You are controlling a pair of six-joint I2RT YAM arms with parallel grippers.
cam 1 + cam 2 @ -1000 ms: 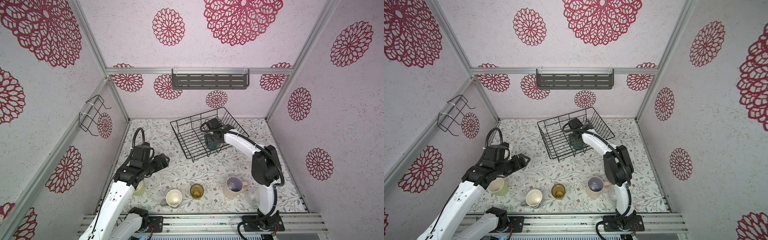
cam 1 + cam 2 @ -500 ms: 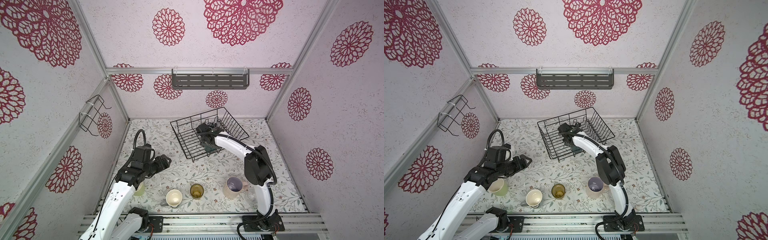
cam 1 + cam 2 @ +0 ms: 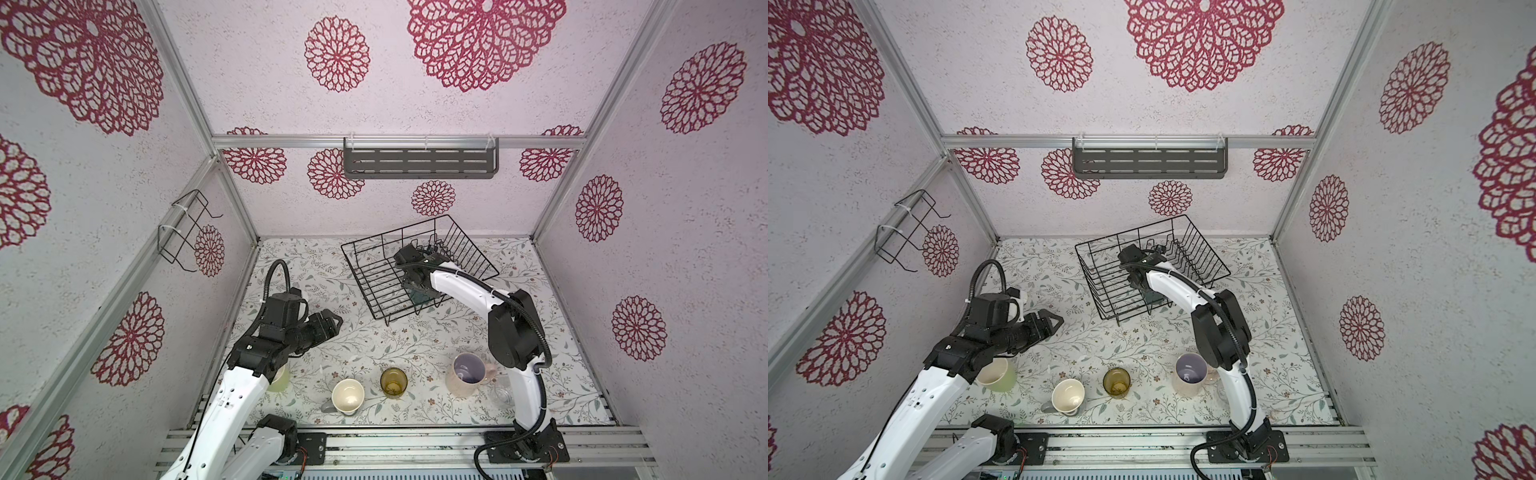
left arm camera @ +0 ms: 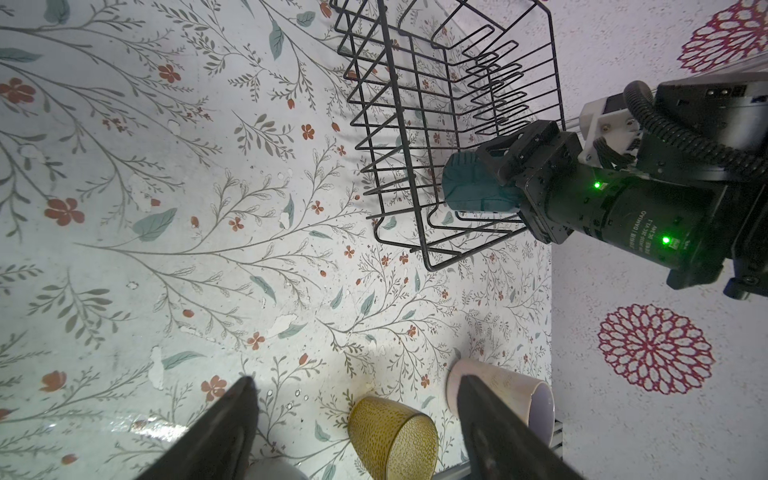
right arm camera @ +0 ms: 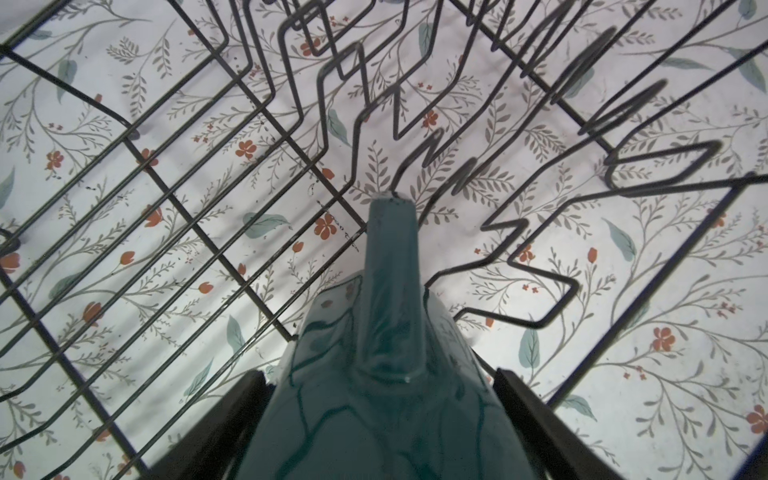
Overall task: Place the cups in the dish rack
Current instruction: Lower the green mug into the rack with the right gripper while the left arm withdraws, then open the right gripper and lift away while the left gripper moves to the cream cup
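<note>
Top views: one teal mug (image 3: 419,296) in rack (image 3: 374,266), five cups (image 3: 393,381) outside.

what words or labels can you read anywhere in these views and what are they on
"DAMIAO": white print on the black motor housing at the right arm's wrist, seen in the left wrist view.
Characters before it and two smaller lines beside it: too small and blurred to read.
No other readable text in any view.
</note>
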